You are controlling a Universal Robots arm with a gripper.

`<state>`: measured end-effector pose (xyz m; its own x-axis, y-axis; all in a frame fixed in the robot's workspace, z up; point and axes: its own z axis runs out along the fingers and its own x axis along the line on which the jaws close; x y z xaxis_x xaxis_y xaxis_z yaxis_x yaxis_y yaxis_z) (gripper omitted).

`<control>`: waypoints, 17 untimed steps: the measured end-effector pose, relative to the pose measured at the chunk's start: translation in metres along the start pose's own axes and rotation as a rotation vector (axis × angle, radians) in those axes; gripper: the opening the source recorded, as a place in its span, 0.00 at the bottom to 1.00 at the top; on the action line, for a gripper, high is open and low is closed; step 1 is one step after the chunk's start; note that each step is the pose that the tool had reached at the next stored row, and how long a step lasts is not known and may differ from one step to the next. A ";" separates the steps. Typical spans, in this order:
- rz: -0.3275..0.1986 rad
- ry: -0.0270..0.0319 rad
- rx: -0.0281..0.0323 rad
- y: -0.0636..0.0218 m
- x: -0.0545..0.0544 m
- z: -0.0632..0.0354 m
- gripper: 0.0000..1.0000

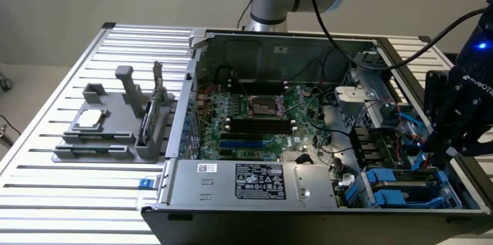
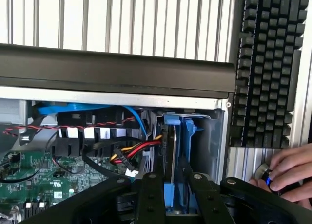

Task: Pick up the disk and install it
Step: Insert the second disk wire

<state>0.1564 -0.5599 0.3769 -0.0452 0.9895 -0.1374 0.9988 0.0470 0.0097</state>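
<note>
Reaching down at the 3 o'clock side of the open computer case point(image 1: 308, 141), the gripper point(image 1: 445, 153) sits over the drive bay point(image 1: 400, 190) in the case's corner. In the wrist view the gripper point(image 2: 171, 185) has its two black fingers point(image 2: 150, 195) part open above the disk point(image 2: 173, 156), which stands on edge below them with its blue carrier showing on the side toward the case wall. The disk is partly down in the grey bay, just beside the red, yellow and black power cable point(image 2: 134, 153) (the bundle lies between the disk and the green motherboard point(image 2: 44, 180)). A black keyboard point(image 2: 268, 63) lies on the slatted table point(image 2: 122, 19) outside the case, and a person's hand point(image 2: 290, 170) rests near it on a small round knob. In the exterior view the large silver power-supply box point(image 1: 254, 181) fills the case at 6 o'clock, and a grey parts stand point(image 1: 115, 123) sits on the table at 9 o'clock, well apart from the gripper.
</note>
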 end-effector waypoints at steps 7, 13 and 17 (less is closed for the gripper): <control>0.004 -0.0001 0.0007 -0.0056 0.003 -0.0086 0.27; 0.009 -0.0001 0.0012 -0.0166 0.009 -0.0095 0.27; 0.036 -0.0004 0.0049 -0.0182 0.010 -0.0079 0.27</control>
<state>0.1377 -0.5501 0.3833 -0.0095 0.9905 -0.1375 0.9999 0.0109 0.0098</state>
